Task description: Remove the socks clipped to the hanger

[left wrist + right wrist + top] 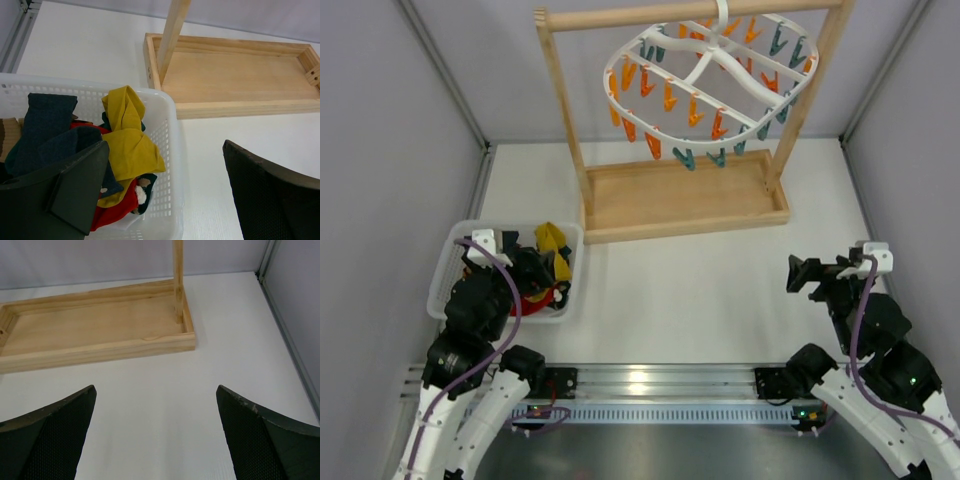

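- The left gripper (165, 147), with its two black textured fingers (75, 195), hung over the right end of a white perforated plastic basket (167, 115). Its jaws were spread wide and held nothing.
- The right gripper (156, 390) hovered above the bare white tabletop (160, 370) on the right side. Its jaws were also spread wide, with nothing between them.
- The basket sat on the table just ahead of the left arm's base, near the left wall.
- The socks (548, 262) lay heaped inside the basket. A mustard-yellow sock (130, 145) was draped on top against the right wall, a dark navy ribbed sock (47, 125) lay to its left, and a red sock (117, 210) lay beneath them.
- Farther back, a pale wooden rack with a shallow tray base (680, 195) stood across the middle of the table. Its near left corner was close to the basket, though the pictures do not settle whether they touched. The tray held nothing visible.
- Two upright wooden posts rose from the tray ends and carried a round wooden top rail (620, 15).
- The white plastic oval hanger (708, 55) hung from that rail by its hook and tilted down toward the front.
- Small orange clips (668, 97) and teal clips (778, 40) dangled loose around its rim and cross bars.
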{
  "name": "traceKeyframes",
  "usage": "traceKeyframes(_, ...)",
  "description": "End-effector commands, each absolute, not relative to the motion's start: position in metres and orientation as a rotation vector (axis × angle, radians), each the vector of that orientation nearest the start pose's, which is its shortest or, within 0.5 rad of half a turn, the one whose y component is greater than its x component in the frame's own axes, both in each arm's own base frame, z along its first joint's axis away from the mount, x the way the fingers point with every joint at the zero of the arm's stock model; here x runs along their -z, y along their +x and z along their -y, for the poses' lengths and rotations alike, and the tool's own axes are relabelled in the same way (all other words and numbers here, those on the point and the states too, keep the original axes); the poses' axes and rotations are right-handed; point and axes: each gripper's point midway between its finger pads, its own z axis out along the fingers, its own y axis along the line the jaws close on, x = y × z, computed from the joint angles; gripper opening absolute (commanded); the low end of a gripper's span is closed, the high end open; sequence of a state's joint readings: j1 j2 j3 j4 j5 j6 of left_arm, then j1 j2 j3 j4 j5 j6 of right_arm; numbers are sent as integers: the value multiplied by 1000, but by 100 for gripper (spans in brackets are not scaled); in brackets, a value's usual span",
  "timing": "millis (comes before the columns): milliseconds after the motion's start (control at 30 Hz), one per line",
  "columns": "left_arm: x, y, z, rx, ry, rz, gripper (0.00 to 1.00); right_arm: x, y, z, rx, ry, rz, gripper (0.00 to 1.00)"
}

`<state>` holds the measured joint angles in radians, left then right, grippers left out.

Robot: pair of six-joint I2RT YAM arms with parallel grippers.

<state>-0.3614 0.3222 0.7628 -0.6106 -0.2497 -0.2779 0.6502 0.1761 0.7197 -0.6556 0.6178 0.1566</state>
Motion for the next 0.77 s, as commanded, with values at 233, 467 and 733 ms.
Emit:
traceKeyframes(233,-284,207,43,276,-134,-1695,99,-271,181,-20,-94,16,-1665,99)
traceKeyframes(467,-282,207,43,274,-136,-1699,99,-271,182,-20,-97,22,-1665,99)
traceKeyframes(733,-284,206,43,277,-139,-1692,99,-268,187,-28,-99,-4,-1692,100)
